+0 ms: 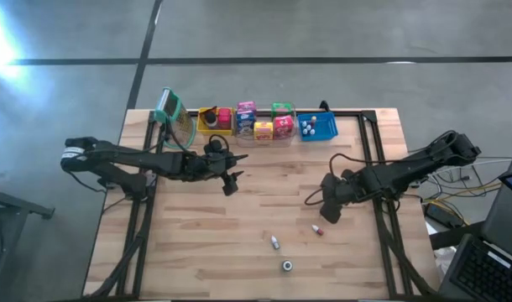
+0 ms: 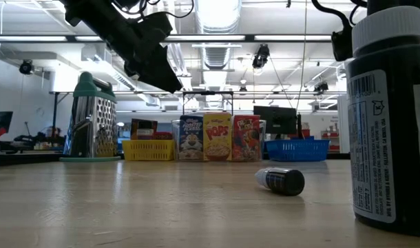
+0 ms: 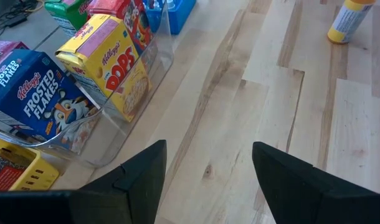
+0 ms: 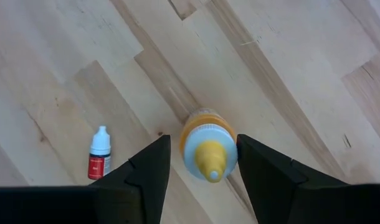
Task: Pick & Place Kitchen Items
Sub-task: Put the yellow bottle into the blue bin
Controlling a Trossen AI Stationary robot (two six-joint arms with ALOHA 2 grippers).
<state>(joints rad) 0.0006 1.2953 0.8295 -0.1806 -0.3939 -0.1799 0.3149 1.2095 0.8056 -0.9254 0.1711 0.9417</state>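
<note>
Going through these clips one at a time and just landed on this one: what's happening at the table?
The right gripper is over a small bottle with a yellow nipple cap, which stands between its fingers; whether they touch it can't be told. A tiny red-labelled bottle lies nearby. The left gripper hangs open and empty above the table, in front of the clear bin holding cereal boxes. Two more small bottles remain on the table's near side.

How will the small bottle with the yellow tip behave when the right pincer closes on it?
The yellow-tipped bottle stands upright between the right pincer's open fingers, so an off-centre squeeze may tip it. Its round body would probably roll once down. It looks like light, smooth plastic, so it might slip.
</note>
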